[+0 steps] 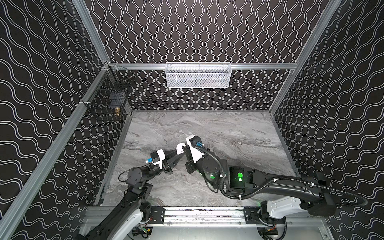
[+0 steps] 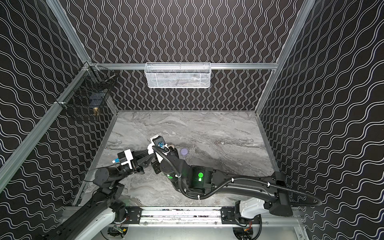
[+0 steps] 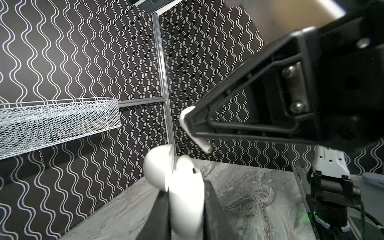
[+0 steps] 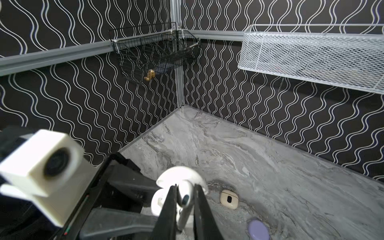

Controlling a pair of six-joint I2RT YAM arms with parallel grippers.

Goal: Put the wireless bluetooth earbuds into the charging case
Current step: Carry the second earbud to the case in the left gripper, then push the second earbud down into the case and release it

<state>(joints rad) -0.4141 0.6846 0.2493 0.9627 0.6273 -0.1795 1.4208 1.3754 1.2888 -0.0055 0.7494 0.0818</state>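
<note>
Earbud (image 4: 184,200) hanging beside open charging case (image 3: 182,187)
Right gripper (image 4: 185,188) is pinching the glossy white stemmed earbud; left gripper (image 1: 180,155) is clamping the smooth rounded charging case, domed lid gaping.

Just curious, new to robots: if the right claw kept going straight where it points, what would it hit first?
Probably the open white charging case held by the left gripper; the white earbud in the right gripper would touch first, though depth is unclear.
</note>
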